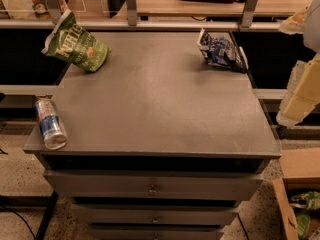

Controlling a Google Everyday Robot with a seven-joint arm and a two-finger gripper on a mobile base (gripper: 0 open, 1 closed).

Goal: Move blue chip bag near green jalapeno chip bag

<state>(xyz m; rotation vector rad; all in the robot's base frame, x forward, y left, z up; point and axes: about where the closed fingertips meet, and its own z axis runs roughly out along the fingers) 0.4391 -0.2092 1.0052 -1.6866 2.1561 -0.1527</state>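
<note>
Blue chip bag point(221, 50) lay far right on the counter point(160, 109), green jalapeno chip bag point(77, 43) far left. Gripper point(299, 96) hung off the right edge, fully open. Crumpled foil might slip from a shallow grasp.

1. The grey table point(160, 104) has a flat, matte top above a stack of drawers point(152, 186).
2. The green jalapeno chip bag point(76, 43) lies at the far left corner, with its crimped white top poking past the left edge.
3. The blue chip bag point(221, 51) lies crumpled at the far right corner, well apart from the green one.
4. A blue-and-silver drink can point(50, 124) lies on its side at the near left corner.
5. The gripper point(299, 100) hangs beyond the table's right edge, touching nothing on it.
</note>
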